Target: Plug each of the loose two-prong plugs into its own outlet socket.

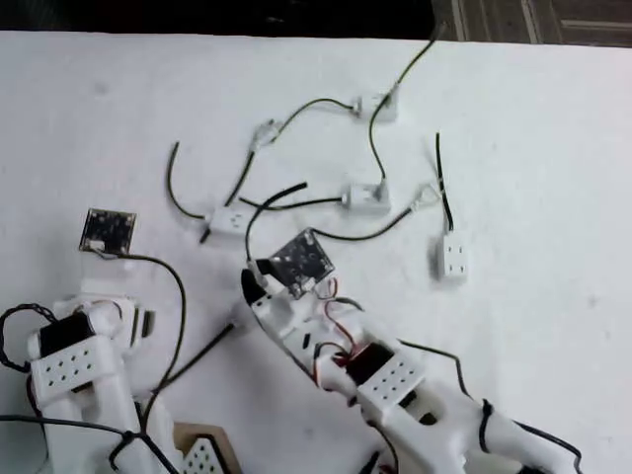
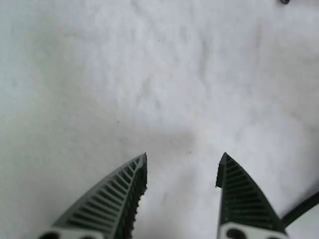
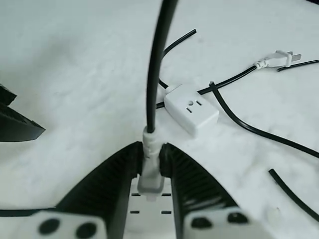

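right wrist view: i see right gripper [image 3: 150, 149] pinching white plug [image 3: 149, 184], black cord [image 3: 157, 64] rising from it; outlet socket [image 3: 192, 109] just ahead, apart from plug. left gripper [image 2: 182, 159] jaws spread above white table [image 2: 149, 74], black cable [image 2: 301, 211] lying close by.

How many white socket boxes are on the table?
4. Back socket, middle socket, left socket, right socket. More may be hidden.

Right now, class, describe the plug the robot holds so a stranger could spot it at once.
On the white table, find the right hand near the middle. The plug is pinched in it, black cord rising; other plugs lie loose.
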Motion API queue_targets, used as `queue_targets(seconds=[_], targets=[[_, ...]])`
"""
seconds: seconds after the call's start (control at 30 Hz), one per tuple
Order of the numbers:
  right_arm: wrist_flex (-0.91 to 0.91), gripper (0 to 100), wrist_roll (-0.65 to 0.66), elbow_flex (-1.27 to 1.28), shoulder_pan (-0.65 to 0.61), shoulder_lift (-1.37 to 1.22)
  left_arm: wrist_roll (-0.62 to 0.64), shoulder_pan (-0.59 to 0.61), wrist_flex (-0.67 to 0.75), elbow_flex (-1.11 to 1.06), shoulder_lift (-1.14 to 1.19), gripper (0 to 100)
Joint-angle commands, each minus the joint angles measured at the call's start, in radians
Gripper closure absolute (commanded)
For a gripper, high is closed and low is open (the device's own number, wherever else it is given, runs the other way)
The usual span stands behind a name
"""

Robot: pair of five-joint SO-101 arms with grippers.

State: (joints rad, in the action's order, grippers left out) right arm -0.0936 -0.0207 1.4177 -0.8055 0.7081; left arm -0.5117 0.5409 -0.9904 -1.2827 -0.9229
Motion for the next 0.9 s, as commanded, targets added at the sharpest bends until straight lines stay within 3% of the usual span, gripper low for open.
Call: queue_targets(seconds=[0.0,0.3,0.87], targets=[[-0.081,98.2,0.000,-0.008,0.013,-0.050,-0.008,-0.004,0.014,0.005,-0.018,76],[-0.211,98.2,0.055,-0.002,0.031,-0.223,-0.008,-0.004,0.014,0.005,-0.018,76],[-0.177,98.2,0.054,0.034,0.047,-0.223,-0.008,-0.004,0.014,0.005,-0.018,76]])
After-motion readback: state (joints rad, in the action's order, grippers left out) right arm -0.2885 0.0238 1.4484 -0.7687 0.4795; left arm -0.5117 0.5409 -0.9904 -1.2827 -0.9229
